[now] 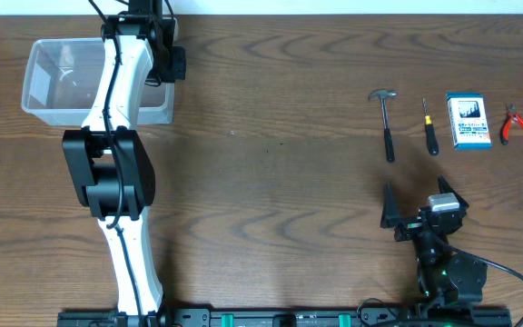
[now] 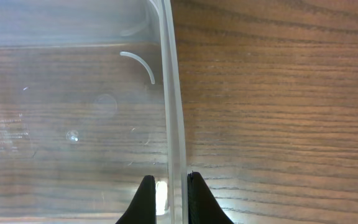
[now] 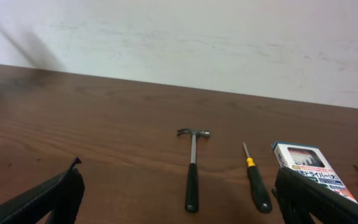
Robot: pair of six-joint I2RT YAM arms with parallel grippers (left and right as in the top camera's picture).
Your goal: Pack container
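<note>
Nothing is packed yet, as far as I can see — the container (image 1: 54,86) sits empty at the table's far left, while the hammer (image 1: 387,123), screwdriver (image 1: 429,127), blue-and-white box (image 1: 468,121) and pliers (image 1: 518,124) lie in a row well apart on the right. It is a clear plastic tub with rounded corners. My left gripper (image 2: 169,179) has its jaws pinched on the tub's side wall, and the right gripper (image 1: 415,189) has its jaws wide and empty.
</note>
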